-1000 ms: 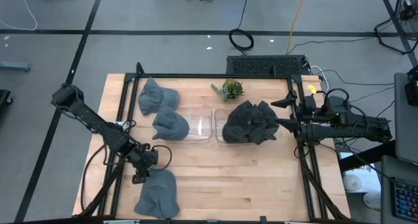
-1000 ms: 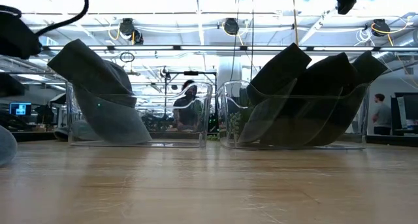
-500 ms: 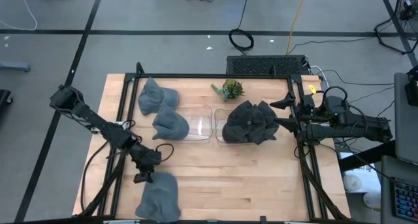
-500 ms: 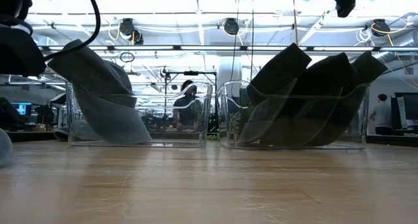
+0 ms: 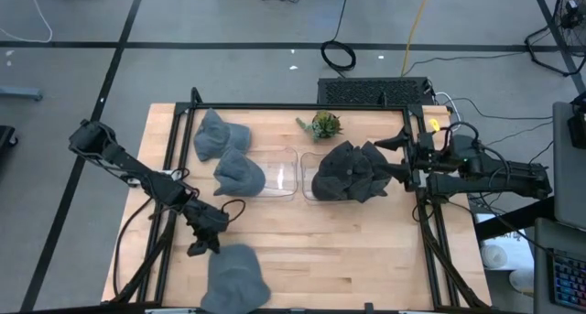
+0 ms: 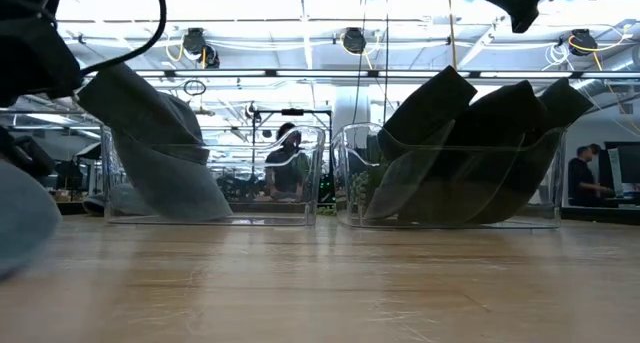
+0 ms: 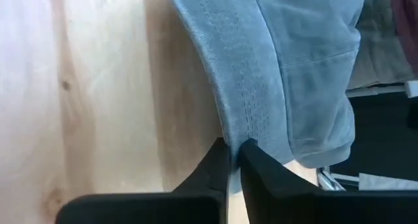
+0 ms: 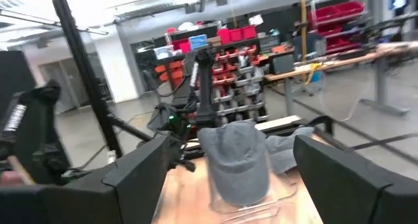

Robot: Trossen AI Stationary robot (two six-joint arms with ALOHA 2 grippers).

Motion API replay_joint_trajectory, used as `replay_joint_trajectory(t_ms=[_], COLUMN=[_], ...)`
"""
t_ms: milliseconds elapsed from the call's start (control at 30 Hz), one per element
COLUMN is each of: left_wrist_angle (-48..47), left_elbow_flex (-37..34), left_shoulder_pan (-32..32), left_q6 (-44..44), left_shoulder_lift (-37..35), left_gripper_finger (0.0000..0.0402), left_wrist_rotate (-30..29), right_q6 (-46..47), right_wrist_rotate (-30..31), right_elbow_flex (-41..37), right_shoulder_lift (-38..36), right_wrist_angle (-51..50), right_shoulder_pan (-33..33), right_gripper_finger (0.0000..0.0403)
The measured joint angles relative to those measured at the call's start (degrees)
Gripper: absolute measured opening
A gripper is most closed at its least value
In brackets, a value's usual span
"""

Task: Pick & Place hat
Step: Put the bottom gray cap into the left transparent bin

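A grey hat (image 5: 234, 277) lies on the wood table near its front edge, left of centre; it also shows in the low view as the grey hat (image 6: 22, 223) at the far left. My left gripper (image 5: 201, 247) stands at the hat's far left side, shut on its brim. My right gripper (image 5: 383, 156) hovers open over the right clear bin (image 5: 308, 188), which is full of dark hats (image 5: 350, 172). Another grey hat (image 5: 240, 174) sticks out of the left clear bin (image 5: 286, 177). My left gripper pinches the stitched brim edge (image 7: 245, 123) of the grey hat between its two fingers. The fingers (image 7: 215, 160) slant down from the table's far left side. The rest of the hat spreads away from the fingers on the table top.
A third grey hat (image 5: 220, 135) lies on the table at the far left. A small green plant (image 5: 321, 124) stands behind the bins. A black frame (image 5: 302, 106) runs along the table's far and side edges. Bare wood lies between the bins and the front edge.
My left gripper has shut on the hat's brim. The hat has shifted a little toward the table's right and near edge and lies rounder than before. My right gripper has drifted slightly toward the left over the bin of dark hats.
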Motion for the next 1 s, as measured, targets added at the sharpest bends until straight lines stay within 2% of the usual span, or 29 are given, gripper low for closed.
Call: replay_joint_trajectory(t_ms=[233, 367, 567, 1000], left_wrist_angle=[-0.1, 2.9, 3.9, -13.6], left_elbow_flex=[-0.1, -0.2, 1.7, 10.1], left_shoulder_pan=[0.3, 0.3, 0.3, 0.3], left_q6=[-0.1, -1.8, -4.8, -10.0], left_shoulder_lift=[0.1, 0.0, -4.6, -18.4], left_gripper_finger=[0.001, 0.001, 0.0008, 0.0008], left_wrist_rotate=[-0.2, 1.8, 2.6, -2.6], right_q6=[-2.1, -1.8, -1.7, -1.7], right_wrist_rotate=[1.2, 1.1, 1.0, 1.0], right_elbow_flex=[0.0, 0.0, 0.0, 0.0], right_shoulder_lift=[0.0, 0.0, 0.0, -0.1], right_wrist_angle=[0.3, 0.3, 0.5, 3.4], right_shoulder_pan=[0.0, 0.0, 0.0, 0.0], right_gripper_finger=[0.0318, 0.0318, 0.0318, 0.0318])
